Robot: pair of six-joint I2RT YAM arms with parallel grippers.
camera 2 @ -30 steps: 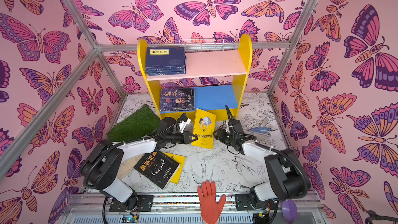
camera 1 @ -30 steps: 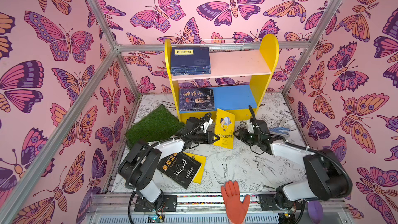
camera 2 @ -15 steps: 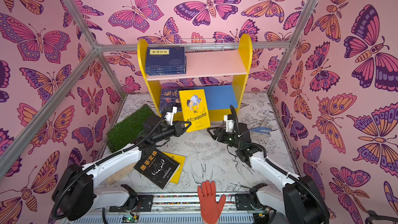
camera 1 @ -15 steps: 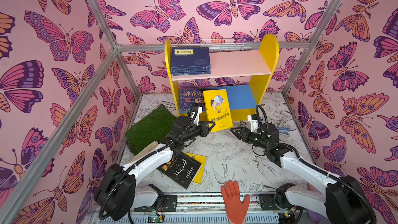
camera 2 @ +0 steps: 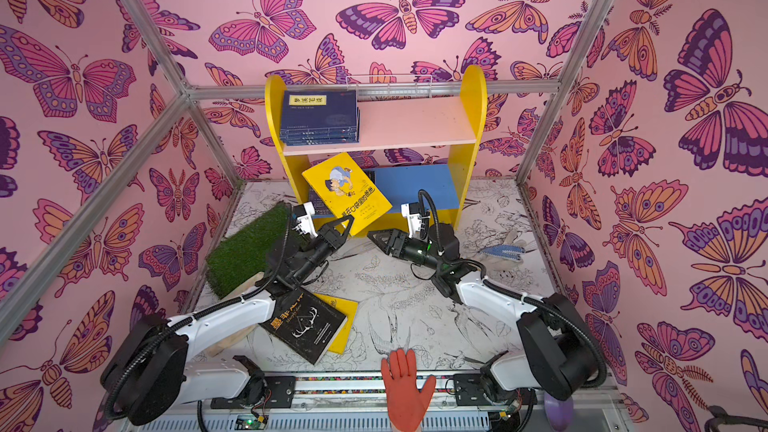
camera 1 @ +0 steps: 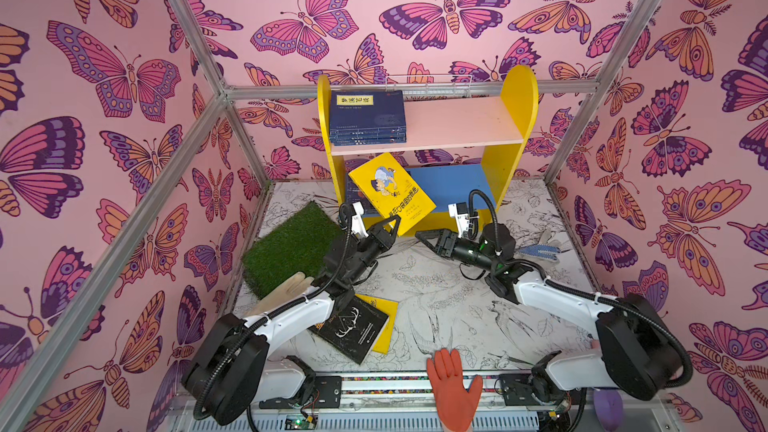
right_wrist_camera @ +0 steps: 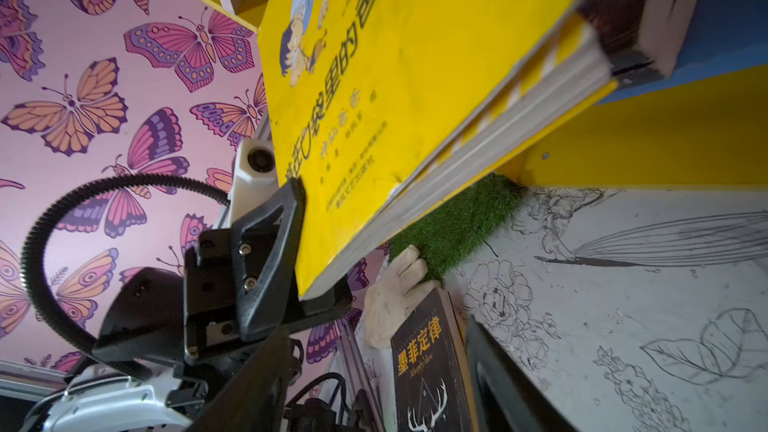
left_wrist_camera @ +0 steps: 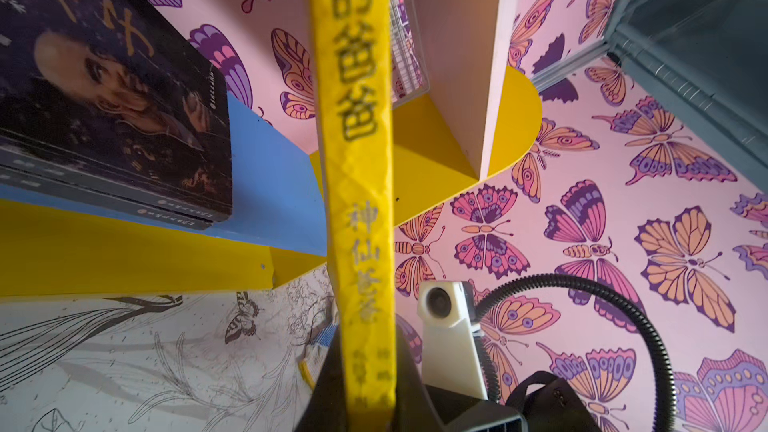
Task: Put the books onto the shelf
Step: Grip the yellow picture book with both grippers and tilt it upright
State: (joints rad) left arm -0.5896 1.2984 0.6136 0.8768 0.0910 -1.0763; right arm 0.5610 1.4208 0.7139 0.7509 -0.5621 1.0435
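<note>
Yellow cartoon-boy book (camera 1: pixel 392 191) is hanging tilted at frame centre before the shelf's (camera 1: pixel 515 118) blue lower board (camera 1: pixel 453 182), clenched by the left gripper (camera 1: pixel 388 227); the right gripper (camera 1: pixel 420 236) is hovering released beside. Navy stack (camera 1: pixel 368 118) and portrait-cover books (left_wrist_camera: pixel 104 76) are lying shelved; antler book (camera 1: pixel 353 328) and second yellow book (camera 1: pixel 386 317) are waiting lower centre. A second earlier, the held book was standing on the table (camera 1: pixel 457 305)

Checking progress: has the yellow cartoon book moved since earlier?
Yes: the yellow book rose off the table toward the blue board of the shelf, in the left claw.

Green grass mat (camera 1: pixel 291 243), orange glove (camera 1: pixel 453 382) at front edge, pale glove (camera 1: pixel 287 289) — perhaps rubber
</note>
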